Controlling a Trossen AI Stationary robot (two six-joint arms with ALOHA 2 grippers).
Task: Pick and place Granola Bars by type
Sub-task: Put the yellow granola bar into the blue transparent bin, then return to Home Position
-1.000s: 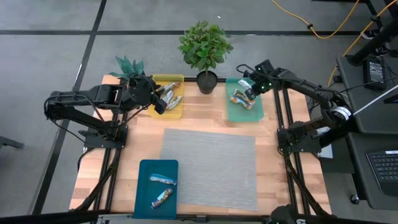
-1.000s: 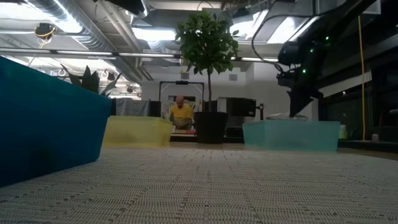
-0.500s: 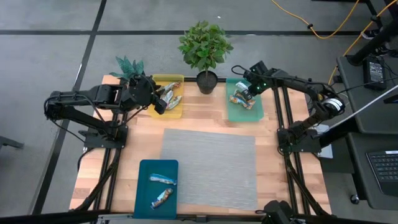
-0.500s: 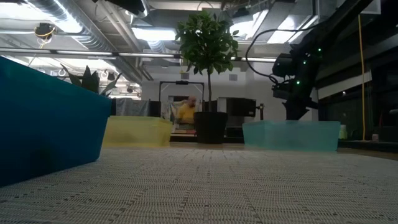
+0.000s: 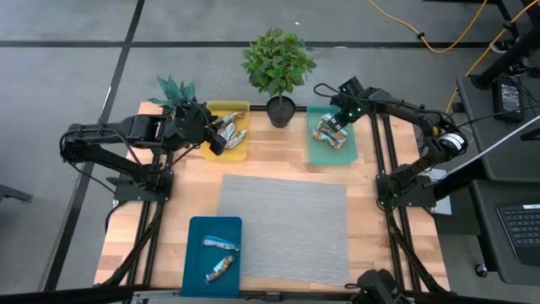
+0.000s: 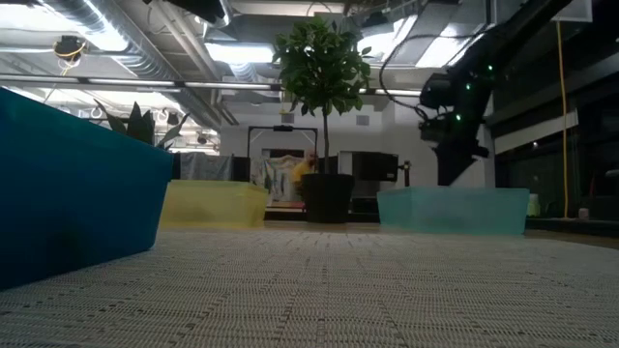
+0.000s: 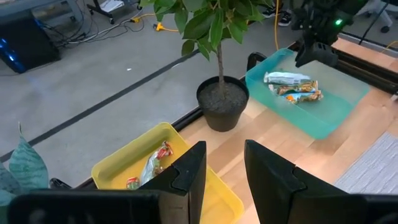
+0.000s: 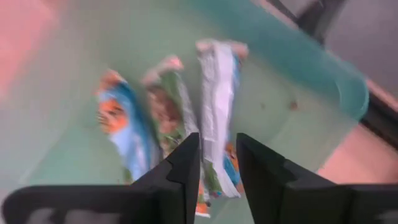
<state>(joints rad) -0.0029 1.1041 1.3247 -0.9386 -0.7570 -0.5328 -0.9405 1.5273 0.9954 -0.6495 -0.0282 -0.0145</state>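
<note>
Since the earlier frame the right gripper [image 5: 337, 126] had shifted toward 10 o'clock over the green tray [image 5: 347, 153] at the table's 1 o'clock, its fingers now slightly parted and empty above the granola bars [image 8: 176, 118] lying there; the left gripper [image 5: 221, 134] hung at the yellow tray [image 5: 245, 154] at 11 o'clock, fingers parted a little, holding nothing. Counted: three bars in the green tray, about three in the yellow, two in the blue tray [image 5: 192, 266] at 7 o'clock; they were judged light, crinkly and slippery, best pinched across the middle.
</note>
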